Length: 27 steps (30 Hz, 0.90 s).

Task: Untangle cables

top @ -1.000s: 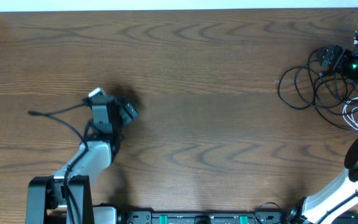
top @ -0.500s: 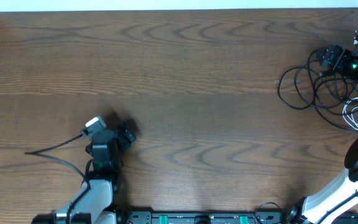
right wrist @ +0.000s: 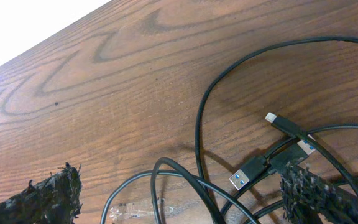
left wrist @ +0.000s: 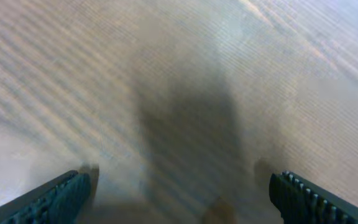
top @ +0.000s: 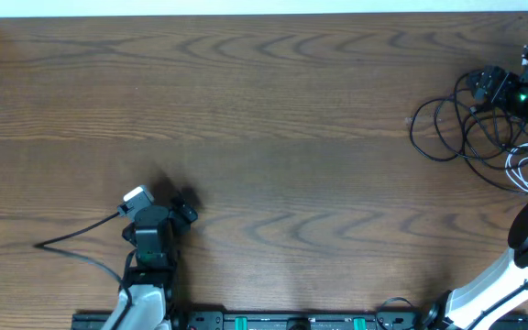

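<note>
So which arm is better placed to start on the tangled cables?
Right. The right fingers, open, hover directly over the black cable loops near the right edge of the table. The left fingers, also open, face only bare wood far across the table.

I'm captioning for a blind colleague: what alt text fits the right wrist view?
Looped black cable lies tangled on a wooden table, with USB plugs among the loops. The open right gripper shows dark fingertips at both bottom corners.

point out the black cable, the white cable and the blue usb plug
black cable (right wrist: 199,127), right wrist view, left bend of its big loop
white cable (top: 521,170), overhead view, its coil
blue usb plug (right wrist: 242,178), right wrist view, metal tip
</note>
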Motion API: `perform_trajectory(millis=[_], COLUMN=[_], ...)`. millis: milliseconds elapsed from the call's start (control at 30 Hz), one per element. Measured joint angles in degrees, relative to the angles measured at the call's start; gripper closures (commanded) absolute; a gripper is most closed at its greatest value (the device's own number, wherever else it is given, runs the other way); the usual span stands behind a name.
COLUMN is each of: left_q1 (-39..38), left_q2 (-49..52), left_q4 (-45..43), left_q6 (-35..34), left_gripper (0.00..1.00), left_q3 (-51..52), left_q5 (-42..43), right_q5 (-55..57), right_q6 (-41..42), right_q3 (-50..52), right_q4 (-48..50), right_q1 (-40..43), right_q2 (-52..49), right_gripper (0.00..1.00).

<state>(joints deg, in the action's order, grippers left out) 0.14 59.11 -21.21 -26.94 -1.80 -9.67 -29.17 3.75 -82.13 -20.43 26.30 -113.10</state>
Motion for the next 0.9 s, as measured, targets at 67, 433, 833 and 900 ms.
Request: perform_trajectory(millis=[67, 433, 833, 900], left_q1=[0.0, 0.0, 0.0, 0.0], left_q2=[-3.52, -24.65, -50.47, -52.11], left_q4=[3.93, 21.79, 23.19, 23.3], left_q6=[0.22, 4.09, 20.94, 23.41], left_gripper=[0.02, 0.02, 0.02, 0.02], left_q3=[0.2, 0.85, 0.24, 0.22], left_q5=[-0.13, 0.52, 6.4, 6.99], right_q5=[-0.02, 0.04, 0.0, 0.0], right_q6=[0.0, 0.02, 0.13, 0.15], right_q3=[0.0, -0.02, -0.02, -0.02], right_q4=[0.0, 0.09, 0.11, 0.09], right_q1=[0.0, 0.0, 0.0, 0.0], right_q2=[0.0, 0.0, 0.0, 0.0], right_gripper=[0.01, 0.01, 0.01, 0.01])
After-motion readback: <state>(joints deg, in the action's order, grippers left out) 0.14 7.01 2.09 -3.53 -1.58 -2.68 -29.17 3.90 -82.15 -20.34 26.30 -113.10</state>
